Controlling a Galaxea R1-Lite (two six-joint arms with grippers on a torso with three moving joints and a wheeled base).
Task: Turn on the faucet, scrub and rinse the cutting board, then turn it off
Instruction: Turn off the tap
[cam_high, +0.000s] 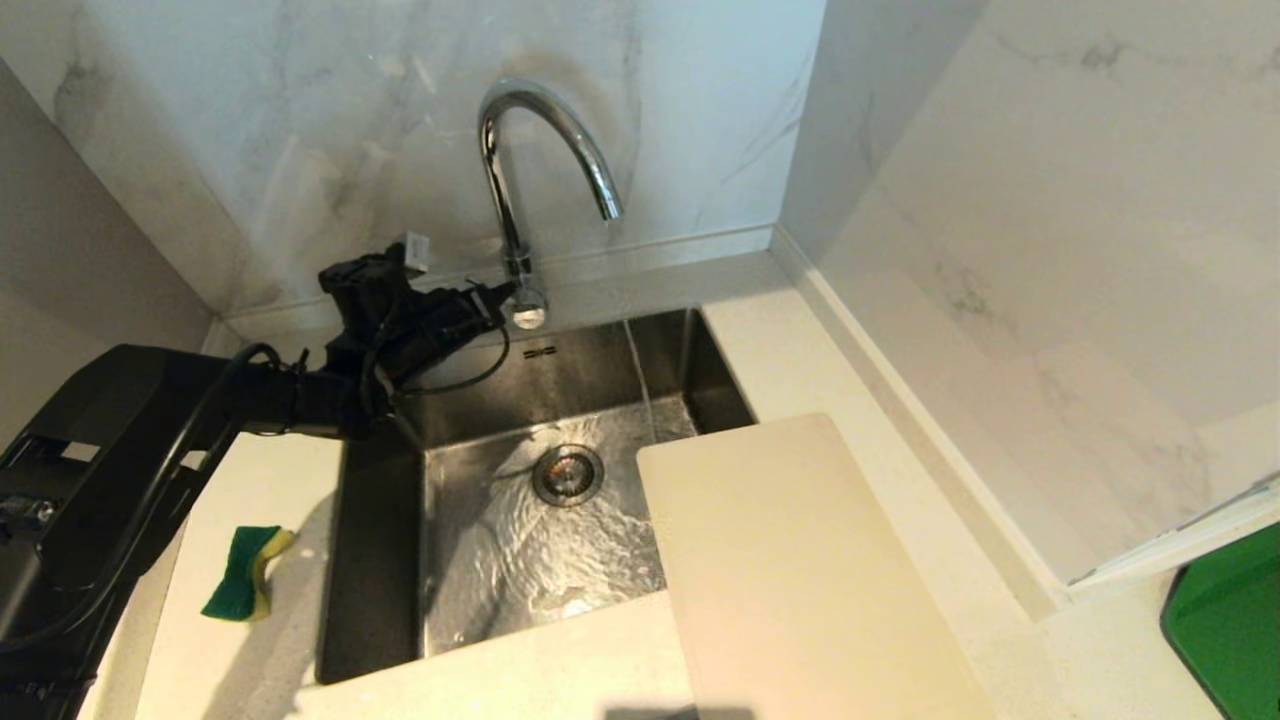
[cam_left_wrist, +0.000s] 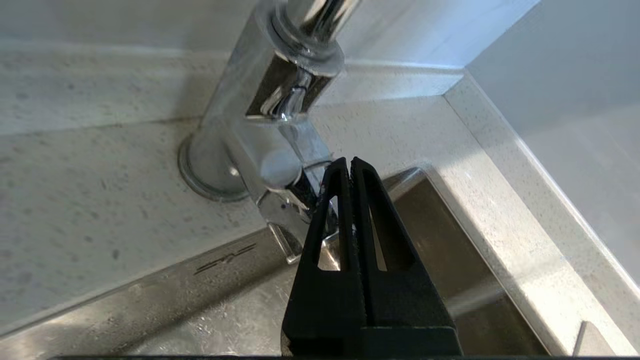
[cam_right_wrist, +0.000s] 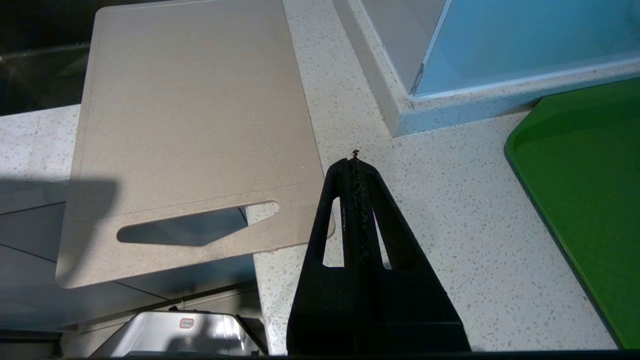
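The chrome gooseneck faucet (cam_high: 545, 130) stands behind the sink, and a thin stream of water (cam_high: 642, 375) falls from its spout into the basin. My left gripper (cam_high: 505, 295) is shut and empty, with its tips right beside the lever at the faucet's base (cam_left_wrist: 280, 220); in the left wrist view the left gripper (cam_left_wrist: 349, 162) shows both fingers pressed together. The cream cutting board (cam_high: 800, 570) lies flat on the counter right of the sink, one corner over the basin. My right gripper (cam_right_wrist: 356, 160) is shut and empty, hovering over the counter by the cutting board's (cam_right_wrist: 195, 115) slot-handle end.
The steel sink (cam_high: 380, 560) holds rippling water around its drain (cam_high: 567, 474). A green and yellow sponge (cam_high: 245, 572) lies on the counter left of the sink. A green tray (cam_high: 1225, 630) sits at the far right. Marble walls close in behind and to the right.
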